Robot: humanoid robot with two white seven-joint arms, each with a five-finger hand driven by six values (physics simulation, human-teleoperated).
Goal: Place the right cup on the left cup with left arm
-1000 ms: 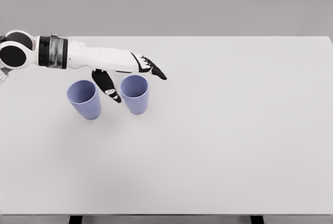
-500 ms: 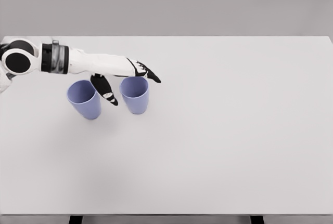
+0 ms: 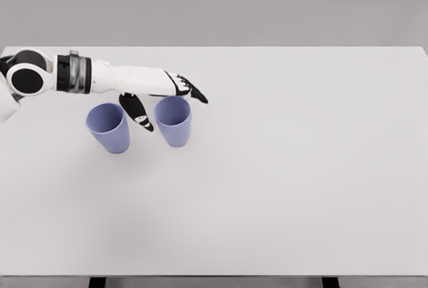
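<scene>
Upper left of frame: left hand (image 3: 162, 94) reaches in from the left edge, fingers spread, thumb hanging between the 2 purple cups. Right cup (image 3: 174, 121) sits upright on the white table (image 3: 287, 168), just beside the left cup (image 3: 108, 127). Contact with the right cup's rim is possible, hard to tell.

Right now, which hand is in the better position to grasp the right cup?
Left. The left hand is open at the right cup, with its thumb hanging between that cup and the left cup and its fingers over the far rim. The right arm is not in view.
</scene>
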